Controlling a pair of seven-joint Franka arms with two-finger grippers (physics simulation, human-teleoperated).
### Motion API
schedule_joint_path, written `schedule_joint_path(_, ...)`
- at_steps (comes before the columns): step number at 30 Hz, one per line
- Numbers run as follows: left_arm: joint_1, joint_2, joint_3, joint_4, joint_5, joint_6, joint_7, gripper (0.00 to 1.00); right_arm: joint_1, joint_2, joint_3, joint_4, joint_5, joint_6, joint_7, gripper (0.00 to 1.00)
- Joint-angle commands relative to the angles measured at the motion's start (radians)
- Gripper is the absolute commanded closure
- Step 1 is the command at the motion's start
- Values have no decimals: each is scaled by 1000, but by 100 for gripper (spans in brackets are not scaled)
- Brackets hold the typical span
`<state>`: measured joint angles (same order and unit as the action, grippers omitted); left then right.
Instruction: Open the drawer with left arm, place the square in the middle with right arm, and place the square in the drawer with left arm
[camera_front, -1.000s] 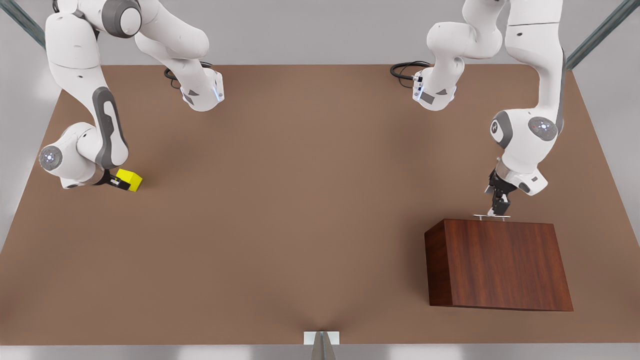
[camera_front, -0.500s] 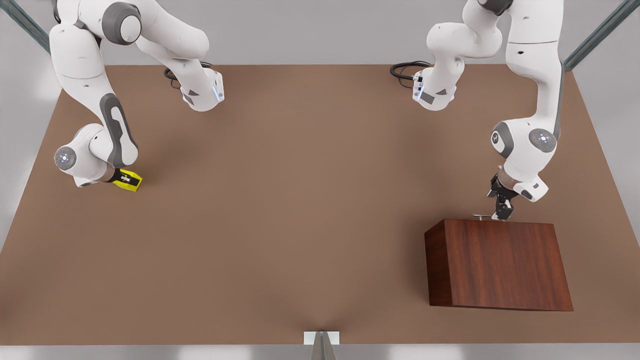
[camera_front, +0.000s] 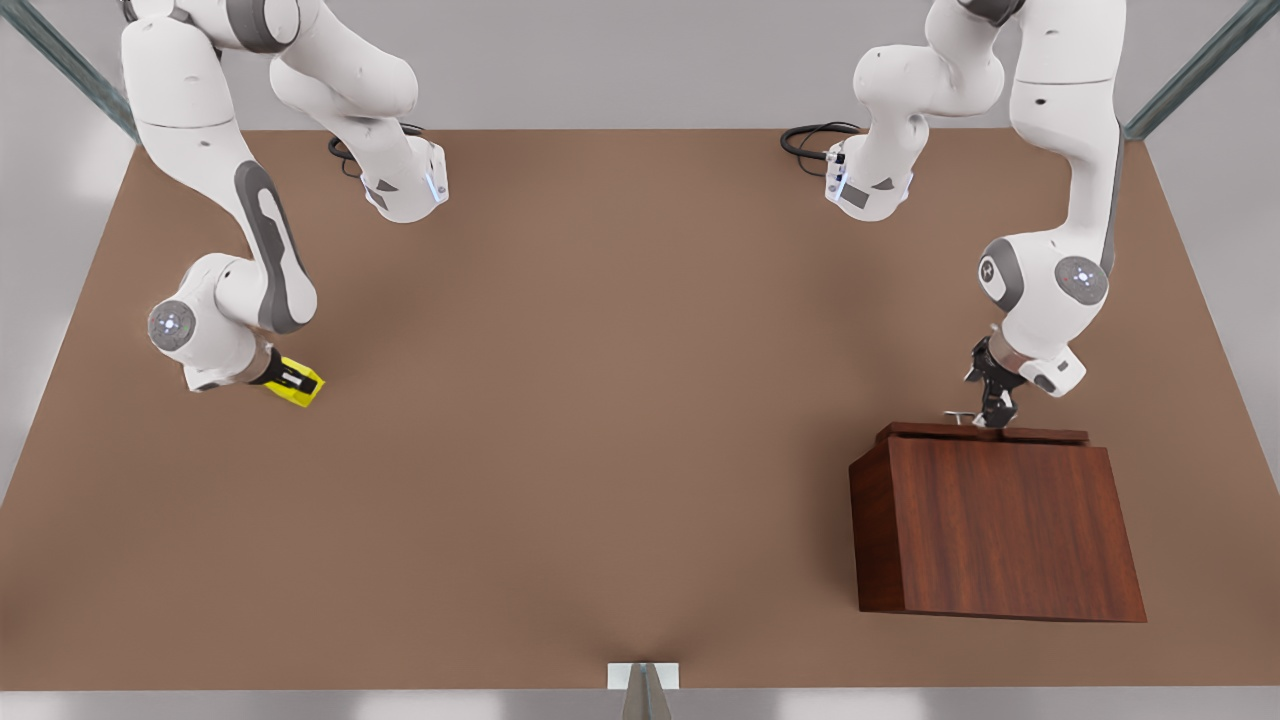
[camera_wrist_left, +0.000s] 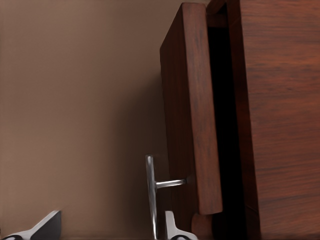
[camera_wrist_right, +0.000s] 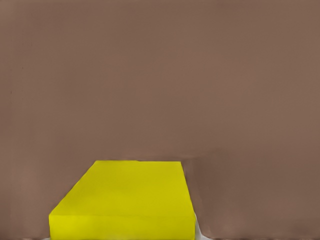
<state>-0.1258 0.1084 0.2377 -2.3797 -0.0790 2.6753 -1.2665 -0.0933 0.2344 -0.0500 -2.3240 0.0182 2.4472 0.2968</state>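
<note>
The yellow square (camera_front: 300, 386) is at the front view's left, held low over the tabletop with my right gripper (camera_front: 287, 380) shut on it. In the right wrist view the square (camera_wrist_right: 125, 200) sits close, with bare table beyond it. At the front view's right, the dark wood cabinet (camera_front: 1000, 530) has its drawer (camera_front: 985, 433) slid out a little. My left gripper (camera_front: 995, 410) is at the silver handle (camera_front: 960, 415). In the left wrist view the handle (camera_wrist_left: 150, 195) stands between my spread fingertips (camera_wrist_left: 172, 227), close against one of them, and a dark gap shows behind the drawer front (camera_wrist_left: 192, 125).
Plain brown tabletop (camera_front: 600, 400) stretches between the two arms. Both arm bases (camera_front: 405, 185) and black cables (camera_front: 810, 135) sit at the far edge. A small white bracket (camera_front: 643, 676) is at the near edge.
The drawer has slid out a little as my left gripper pulled back at the handle. My right gripper has carried the square toward the front view's right and slightly nearer.
</note>
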Motion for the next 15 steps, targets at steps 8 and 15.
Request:
schedule_joint_path(8, 0, -55, 0, -55, -4, -28, 1, 0, 421, 186, 179, 327, 147, -25, 832, 28)
schedule_joint_path(15, 0, -125, 5, -125, -5, -41, 1, 0, 691, 460, 177, 689, 140, -20, 1091, 27)
